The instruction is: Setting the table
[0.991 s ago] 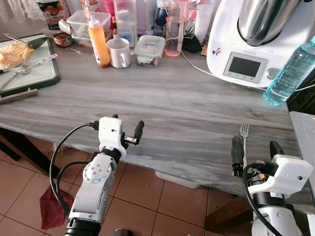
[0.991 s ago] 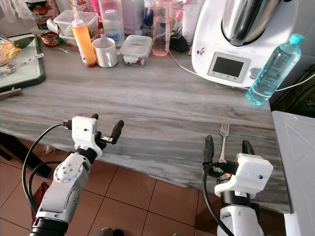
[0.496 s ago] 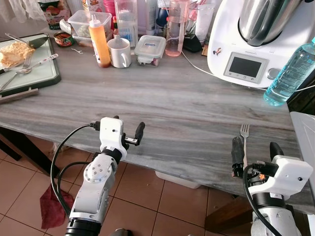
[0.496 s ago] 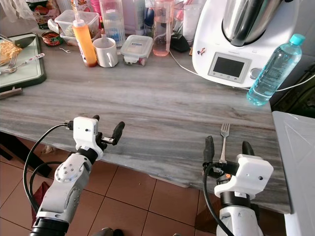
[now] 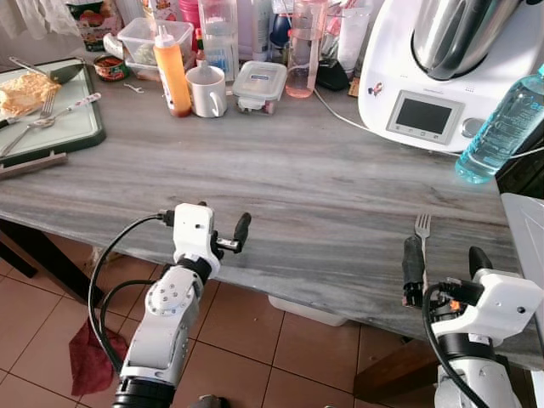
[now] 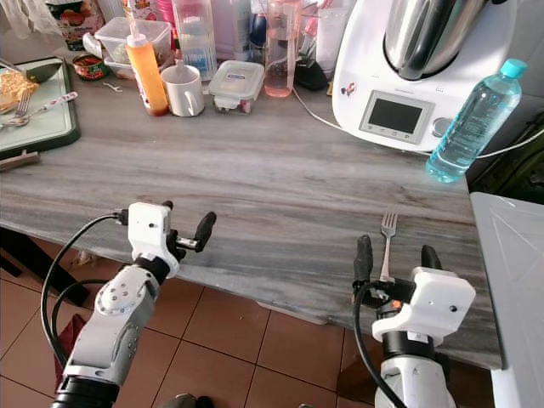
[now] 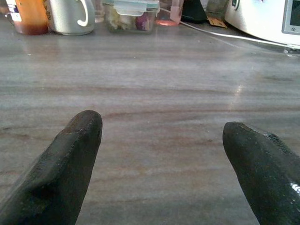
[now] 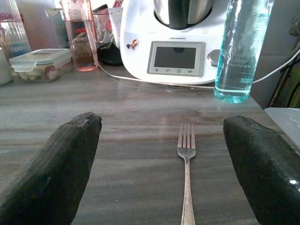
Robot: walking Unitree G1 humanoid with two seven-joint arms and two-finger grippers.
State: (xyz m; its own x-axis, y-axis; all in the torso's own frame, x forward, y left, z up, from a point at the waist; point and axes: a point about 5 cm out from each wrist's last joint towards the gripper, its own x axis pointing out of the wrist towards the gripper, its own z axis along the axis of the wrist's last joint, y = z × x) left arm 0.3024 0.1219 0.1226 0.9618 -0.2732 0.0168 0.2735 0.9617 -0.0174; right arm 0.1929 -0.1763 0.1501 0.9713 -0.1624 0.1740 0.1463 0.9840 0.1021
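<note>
A silver fork (image 5: 422, 238) lies on the grey wooden table (image 5: 297, 187) near its front right edge, tines pointing away from me. My right gripper (image 5: 445, 265) stands open at the table's edge just behind the fork's handle. In the right wrist view the fork (image 8: 186, 187) lies midway between the two black fingers (image 8: 61, 173), untouched. My left gripper (image 5: 223, 223) is open over the front left edge of the table with nothing between its fingers (image 7: 61, 173).
At the back stand an orange sauce bottle (image 5: 172, 72), a white mug (image 5: 206, 91), a lidded container (image 5: 259, 85), a white kitchen machine (image 5: 425, 93) and a water bottle (image 5: 501, 127). A green tray (image 5: 59, 132) with food and cutlery sits far left. A white surface (image 5: 529, 234) borders the right.
My right gripper has stayed in place at the table's front edge. The fork lies where it was, and the left gripper has barely shifted.
</note>
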